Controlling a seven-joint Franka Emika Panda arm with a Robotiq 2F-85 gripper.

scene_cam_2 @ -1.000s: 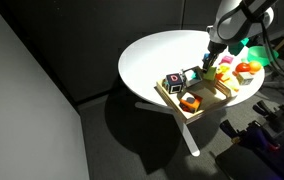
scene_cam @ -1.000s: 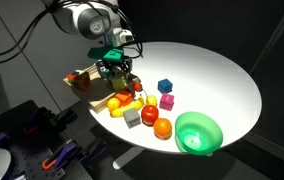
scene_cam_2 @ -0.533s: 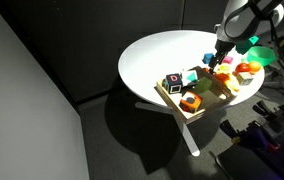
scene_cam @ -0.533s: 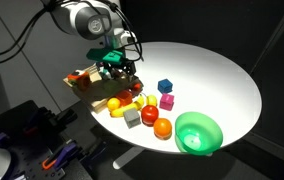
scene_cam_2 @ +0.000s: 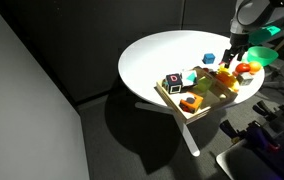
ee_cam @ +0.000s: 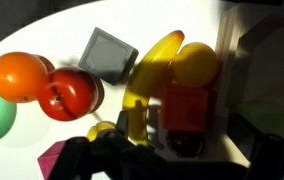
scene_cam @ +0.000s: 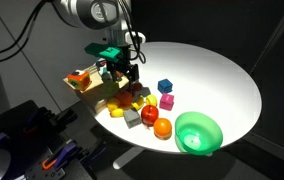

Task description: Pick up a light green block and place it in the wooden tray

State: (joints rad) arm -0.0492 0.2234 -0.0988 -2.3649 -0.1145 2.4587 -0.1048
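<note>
Looks like the placing step's about wrapped: the small light green cube (scene_cam_2: 190, 77) seems to sit in the pale wooden square tray (scene_cam_2: 210, 93), claw (scene_cam: 122, 75) hovers just beside it, released and wide open, next it needs a clean lift away.

The round white table (scene_cam: 212, 75) has a smooth, matt top; the pale square wooden tray (scene_cam_2: 212, 93) looks bare and unvarnished; the large bright green bowl (scene_cam: 187, 140) is glossy, slightly translucent plastic; in the wrist view the round orange fruit (ee_cam: 18, 76), round red fruit (ee_cam: 70, 94) and yellow banana (ee_cam: 152, 75) shine like smooth plastic; the small grey cube (ee_cam: 107, 56) is dull.
</note>
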